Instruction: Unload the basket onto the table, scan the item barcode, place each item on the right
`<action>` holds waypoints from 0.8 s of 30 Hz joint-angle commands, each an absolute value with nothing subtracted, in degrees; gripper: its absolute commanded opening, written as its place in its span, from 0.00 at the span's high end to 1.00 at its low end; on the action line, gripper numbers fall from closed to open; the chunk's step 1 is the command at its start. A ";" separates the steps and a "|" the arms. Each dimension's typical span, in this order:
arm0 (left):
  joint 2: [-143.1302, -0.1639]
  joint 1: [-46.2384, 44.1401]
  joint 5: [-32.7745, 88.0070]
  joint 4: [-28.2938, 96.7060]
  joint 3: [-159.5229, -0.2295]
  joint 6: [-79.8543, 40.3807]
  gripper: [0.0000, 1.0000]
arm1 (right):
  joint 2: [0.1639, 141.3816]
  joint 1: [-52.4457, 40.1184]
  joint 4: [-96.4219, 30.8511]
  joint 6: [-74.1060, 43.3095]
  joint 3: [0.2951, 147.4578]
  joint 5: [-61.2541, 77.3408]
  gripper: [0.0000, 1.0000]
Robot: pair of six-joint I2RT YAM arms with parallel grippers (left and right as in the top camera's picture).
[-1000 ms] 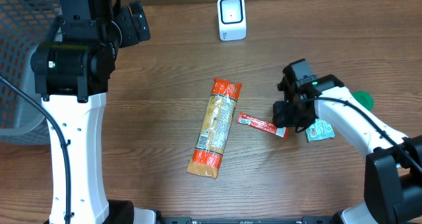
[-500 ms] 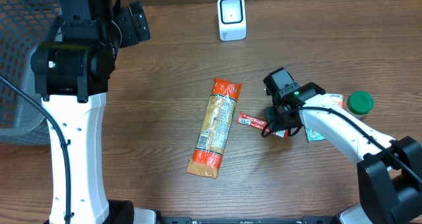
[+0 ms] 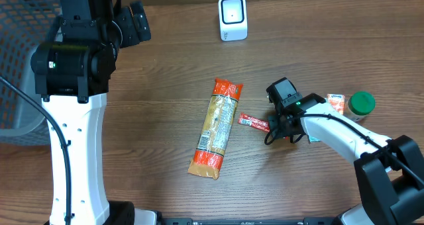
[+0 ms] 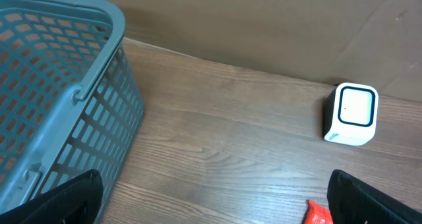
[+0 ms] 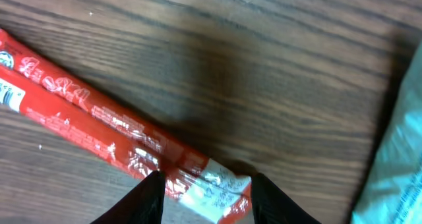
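A thin red stick packet [image 3: 254, 122] lies on the wooden table, its white-printed end [image 5: 221, 188] between my right gripper's [image 5: 208, 201] two black fingers. Both fingers are at that end, one on each side, but the right gripper [image 3: 279, 128] is still part open around it low at the table. The white barcode scanner [image 3: 232, 18] stands at the back centre and also shows in the left wrist view as a white scanner [image 4: 349, 113]. My left gripper [image 4: 221, 207] hangs high at the back left, wide open and empty.
A long orange snack packet [image 3: 215, 128] lies left of the stick. Right of my right arm are a green-capped jar [image 3: 362, 103], a small orange-and-white packet [image 3: 335, 102] and a teal packet [image 5: 395, 151]. A teal mesh basket [image 4: 59, 85] fills the far left.
My right gripper has lowered a little and turned, and its jaws have narrowed around the stick packet's end. The left arm has not moved.
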State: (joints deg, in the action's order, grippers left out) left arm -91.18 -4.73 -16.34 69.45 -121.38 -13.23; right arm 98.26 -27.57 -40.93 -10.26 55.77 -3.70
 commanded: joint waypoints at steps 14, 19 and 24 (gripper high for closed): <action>-91.00 -4.51 -16.93 69.43 -121.93 -12.19 0.00 | 98.10 -27.75 -38.65 -9.74 53.56 -4.40 0.57; -91.00 -4.51 -16.93 69.43 -121.93 -12.19 0.00 | 98.10 -27.75 -40.16 -9.78 53.56 -4.19 0.58; -91.00 -4.51 -16.93 69.43 -121.93 -12.19 0.00 | 98.10 -27.75 -39.59 -9.82 52.34 -3.31 0.57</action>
State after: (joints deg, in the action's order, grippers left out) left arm -91.18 -4.73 -16.34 69.45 -121.38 -13.23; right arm 98.26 -27.57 -39.88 -10.24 54.17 -3.73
